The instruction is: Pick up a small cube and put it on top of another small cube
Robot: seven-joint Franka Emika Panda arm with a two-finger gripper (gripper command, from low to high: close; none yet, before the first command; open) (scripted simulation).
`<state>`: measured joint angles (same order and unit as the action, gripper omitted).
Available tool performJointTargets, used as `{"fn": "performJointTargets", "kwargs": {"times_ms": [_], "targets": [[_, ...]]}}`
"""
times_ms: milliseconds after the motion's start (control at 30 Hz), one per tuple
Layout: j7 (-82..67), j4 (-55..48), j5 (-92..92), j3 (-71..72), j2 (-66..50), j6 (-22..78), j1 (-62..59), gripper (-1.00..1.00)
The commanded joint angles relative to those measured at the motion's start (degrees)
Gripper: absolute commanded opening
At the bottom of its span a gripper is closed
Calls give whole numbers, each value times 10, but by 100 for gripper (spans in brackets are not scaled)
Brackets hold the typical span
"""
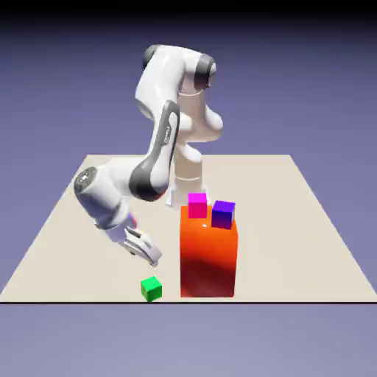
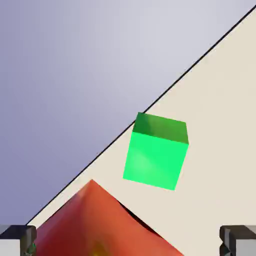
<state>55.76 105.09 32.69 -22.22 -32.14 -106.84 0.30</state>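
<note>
Looks light, rigid, smooth-faced: green cube [image 2: 156,152] near worktop [image 1: 66,221] edge, best pinched across opposite flat sides by spread, empty jaws.

Even, bright rendered light from above, no glare. Backdrop [image 1: 324,74] darkens to black along the exterior view's top edge. Orange block [image 1: 208,254] has a lit top, shaded near face. Both views sharp: no blur, no edge distortion.
</note>
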Motion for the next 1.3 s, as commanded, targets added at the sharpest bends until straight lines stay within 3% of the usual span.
{"fn": "performJointTargets", "kwargs": {"times_ms": [0, 233, 367, 400, 600, 900, 1267], "targets": [[4, -18, 10, -7, -21, 22, 0, 0], [32, -134, 78, -53, -155, 160, -1, 0], [9, -81, 107, -34, -179, 90, 19, 0], [9, -81, 107, -34, -179, 90, 19, -100], [7, -137, 80, -49, -141, 151, 4, -100], [-126, -121, -63, 83, 46, 205, 18, -100], [-78, -59, -312, 254, 198, 386, -7, -100]]}}
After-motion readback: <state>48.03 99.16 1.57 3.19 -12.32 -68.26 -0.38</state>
